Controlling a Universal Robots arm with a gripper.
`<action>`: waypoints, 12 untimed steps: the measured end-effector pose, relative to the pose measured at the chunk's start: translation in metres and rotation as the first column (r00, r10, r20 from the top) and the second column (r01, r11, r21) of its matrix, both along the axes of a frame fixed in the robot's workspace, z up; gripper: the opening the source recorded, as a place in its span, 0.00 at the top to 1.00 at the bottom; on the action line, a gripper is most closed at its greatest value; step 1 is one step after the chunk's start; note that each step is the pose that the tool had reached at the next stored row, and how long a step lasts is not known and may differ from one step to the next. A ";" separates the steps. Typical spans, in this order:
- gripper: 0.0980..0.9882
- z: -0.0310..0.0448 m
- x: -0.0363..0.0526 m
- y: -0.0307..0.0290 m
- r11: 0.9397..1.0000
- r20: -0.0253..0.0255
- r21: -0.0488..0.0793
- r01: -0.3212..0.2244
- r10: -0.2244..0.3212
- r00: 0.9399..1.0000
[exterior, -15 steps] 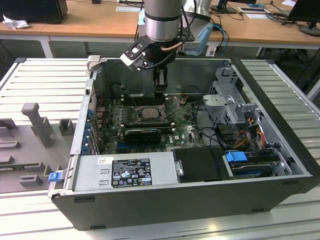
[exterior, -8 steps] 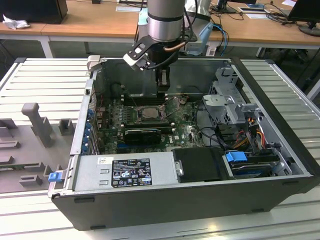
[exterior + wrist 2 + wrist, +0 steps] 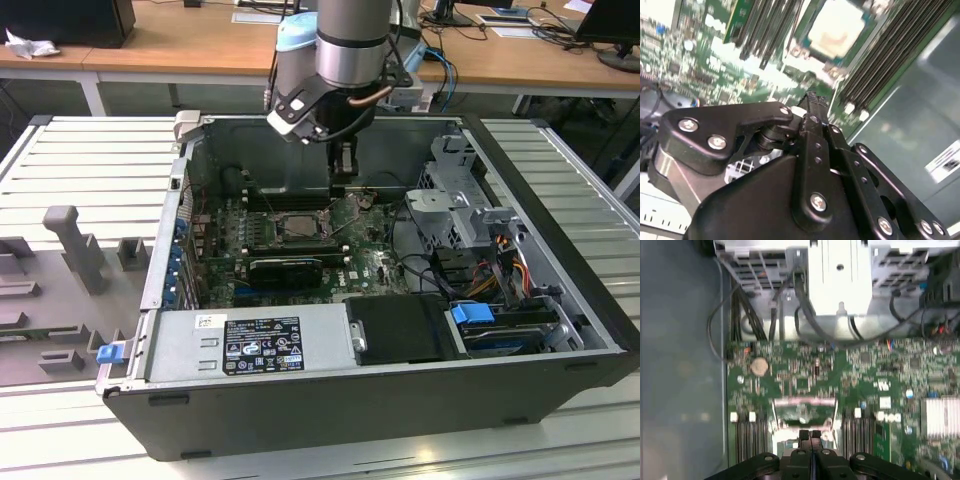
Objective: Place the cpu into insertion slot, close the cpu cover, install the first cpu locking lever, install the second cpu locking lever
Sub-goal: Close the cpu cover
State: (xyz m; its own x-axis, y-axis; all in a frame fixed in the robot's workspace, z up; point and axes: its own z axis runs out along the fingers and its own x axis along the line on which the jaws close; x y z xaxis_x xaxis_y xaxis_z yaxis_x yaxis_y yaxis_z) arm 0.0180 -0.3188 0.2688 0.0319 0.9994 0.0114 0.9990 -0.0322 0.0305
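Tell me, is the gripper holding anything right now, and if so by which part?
Nothing is held. The gripper is shut with nothing between its jaws, poised over the motherboard.

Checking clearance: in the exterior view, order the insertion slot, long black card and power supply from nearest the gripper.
1. insertion slot, just beside the gripper.
2. long black card, on the slot's camera side.
3. power supply, closest to the camera.

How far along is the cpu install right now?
Done: the cpu already sits in the insertion slot. In hand: nothing; the gripper is shut and empty, close by the slot. Left: whether the cpu cover and locking levers are closed, I cannot tell.
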 end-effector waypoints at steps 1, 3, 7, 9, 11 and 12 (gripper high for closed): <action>0.99 -0.0010 0.0028 0.0000 1.000 0.000 0.000 0.000 0.000 1.000; 0.99 -0.0026 0.0063 0.0000 1.000 0.000 0.000 0.000 0.000 1.000; 0.99 -0.0038 0.0117 -0.0001 1.000 0.000 -0.001 0.000 0.000 1.000; 0.99 -0.0048 0.0154 0.0000 1.000 0.000 0.000 0.000 0.000 1.000; 0.99 -0.0071 0.0234 0.0000 1.000 0.000 -0.001 -0.001 0.001 1.000; 0.99 -0.0080 0.0273 0.0000 1.000 0.000 -0.001 -0.001 0.001 1.000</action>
State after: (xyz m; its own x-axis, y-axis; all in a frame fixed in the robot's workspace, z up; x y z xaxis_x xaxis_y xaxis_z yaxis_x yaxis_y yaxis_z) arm 0.0453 -0.3188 0.2607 0.0306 0.9995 0.0106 0.9991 -0.0309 0.0304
